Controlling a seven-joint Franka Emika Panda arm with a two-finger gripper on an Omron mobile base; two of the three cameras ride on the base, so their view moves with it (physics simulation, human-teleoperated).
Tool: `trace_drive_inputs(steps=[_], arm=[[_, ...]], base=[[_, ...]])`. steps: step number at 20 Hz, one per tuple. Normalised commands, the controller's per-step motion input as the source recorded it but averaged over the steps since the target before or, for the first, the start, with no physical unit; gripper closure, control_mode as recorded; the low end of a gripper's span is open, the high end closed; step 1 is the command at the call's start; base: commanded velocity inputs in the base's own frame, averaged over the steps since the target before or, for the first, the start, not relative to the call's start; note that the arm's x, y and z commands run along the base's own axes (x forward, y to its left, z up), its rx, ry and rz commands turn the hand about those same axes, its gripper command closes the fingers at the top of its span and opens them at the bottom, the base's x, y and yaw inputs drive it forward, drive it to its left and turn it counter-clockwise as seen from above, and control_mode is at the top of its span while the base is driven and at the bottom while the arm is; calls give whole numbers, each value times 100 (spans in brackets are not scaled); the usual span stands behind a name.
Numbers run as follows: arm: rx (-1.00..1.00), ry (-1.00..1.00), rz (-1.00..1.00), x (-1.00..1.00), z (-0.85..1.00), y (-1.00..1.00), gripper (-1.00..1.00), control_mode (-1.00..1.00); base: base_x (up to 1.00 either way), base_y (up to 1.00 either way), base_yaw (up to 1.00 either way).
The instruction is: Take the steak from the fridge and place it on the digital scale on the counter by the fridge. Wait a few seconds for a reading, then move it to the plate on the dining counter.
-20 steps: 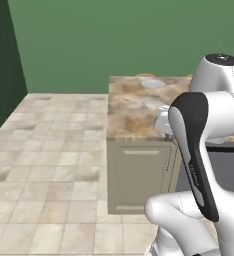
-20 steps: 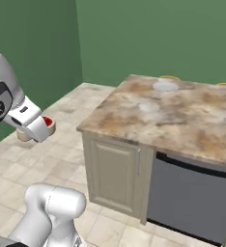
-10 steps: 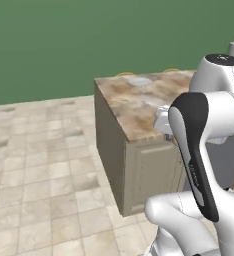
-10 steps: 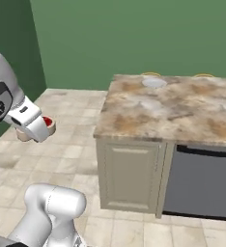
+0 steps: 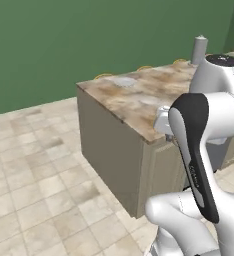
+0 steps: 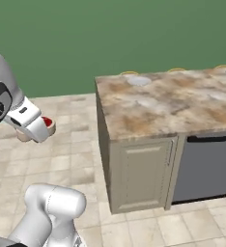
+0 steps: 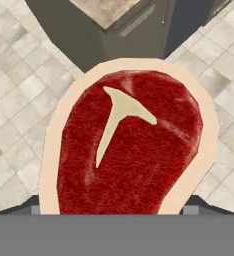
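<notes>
While pincer point(image 6: 41, 129) pinches steak point(image 7: 131, 150), dining counter point(image 6: 173, 103) with plate point(image 6: 138, 80) stands apart.

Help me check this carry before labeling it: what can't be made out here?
- Gripper fingertips: hand view, covered by the steak; right base view, too small.
- Plate: too small and blurred to tell whether anything lies on it.
- Dining counter: right end cut off by the picture edge in both base views.
</notes>
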Motion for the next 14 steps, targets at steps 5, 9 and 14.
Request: trace_drive_inputs(steps=[5,9,14], arm=[[0,0,0,0,0,0,100,100],[0,0,0,0,0,0,100,100],[0,0,0,0,0,0,100,100]], base=[[40,100,-49],[39,100,-49],[39,100,-48]])
